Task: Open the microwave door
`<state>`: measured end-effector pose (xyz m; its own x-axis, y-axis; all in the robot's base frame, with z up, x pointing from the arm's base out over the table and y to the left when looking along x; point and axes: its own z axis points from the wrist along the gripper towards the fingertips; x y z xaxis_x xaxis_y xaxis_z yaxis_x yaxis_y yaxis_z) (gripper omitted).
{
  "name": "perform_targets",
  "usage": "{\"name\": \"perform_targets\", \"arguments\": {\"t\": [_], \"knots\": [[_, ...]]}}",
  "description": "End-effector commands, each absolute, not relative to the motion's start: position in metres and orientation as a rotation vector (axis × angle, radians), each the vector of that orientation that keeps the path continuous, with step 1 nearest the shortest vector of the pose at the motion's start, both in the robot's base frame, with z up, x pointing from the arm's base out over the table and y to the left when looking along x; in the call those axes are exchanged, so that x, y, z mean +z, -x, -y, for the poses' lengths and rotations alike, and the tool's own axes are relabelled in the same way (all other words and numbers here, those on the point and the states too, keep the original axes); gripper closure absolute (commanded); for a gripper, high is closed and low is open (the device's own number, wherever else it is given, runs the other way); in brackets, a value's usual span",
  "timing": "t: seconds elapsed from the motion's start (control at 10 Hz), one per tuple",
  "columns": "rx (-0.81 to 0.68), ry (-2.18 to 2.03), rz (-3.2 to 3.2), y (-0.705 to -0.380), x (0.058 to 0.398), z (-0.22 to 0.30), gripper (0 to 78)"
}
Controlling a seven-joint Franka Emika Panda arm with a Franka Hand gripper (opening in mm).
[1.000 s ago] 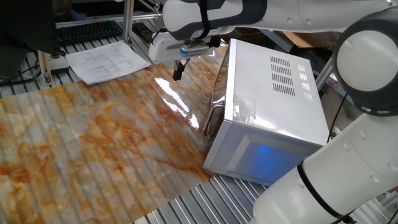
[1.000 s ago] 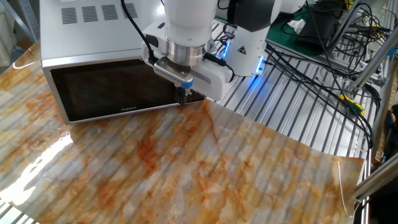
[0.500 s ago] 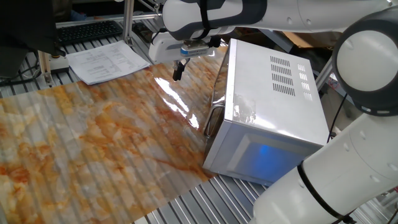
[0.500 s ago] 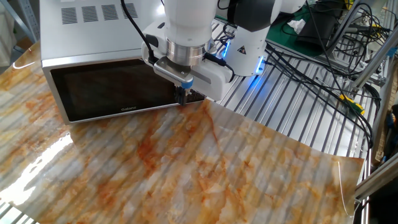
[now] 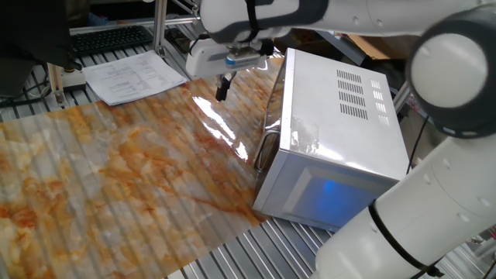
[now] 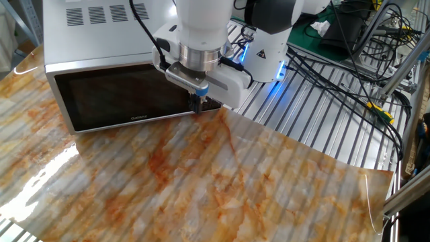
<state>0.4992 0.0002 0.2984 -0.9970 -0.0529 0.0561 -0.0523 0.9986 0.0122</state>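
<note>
From the side where the blue light glows, the microwave [image 5: 341, 139] sits at the right edge of the marbled table cover [image 5: 116, 178], its shiny door [image 5: 273, 108] facing out over the cover, shut, with the curved handle [image 5: 264, 149] standing off it near the closer end. The claw [image 5: 222, 87] hangs pointing down over the cover in front of the far end of the door, apart from the handle; I'd guess it is there to line up before reaching for the bar. Its fingers look drawn close together and hold nothing. A stack of papers [image 5: 133, 76] and a keyboard [image 5: 112, 37] lie further back. From the other side, you face the door [image 6: 124, 101] square on: dark glass, closed flush, the white casing [image 6: 101, 27] with vent slots above. Here the claw [image 6: 197, 104] shows just beside the door's right end, tips well above the cover [image 6: 201, 181]. The handle is hidden behind the arm here, and the blue side panel is out of sight.
</note>
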Motion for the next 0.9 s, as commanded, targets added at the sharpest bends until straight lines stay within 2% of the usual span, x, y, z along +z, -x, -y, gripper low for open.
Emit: {"name": "perform_targets", "arguments": {"t": [0.1, 0.9], "knots": [[-0.008, -0.252, 2.957, -0.4994, 0.2989, -0.0002, 77.6], [-0.018, -0.36, 2.96, -0.4994, 0.3023, -0.0004, 77.6]]}}
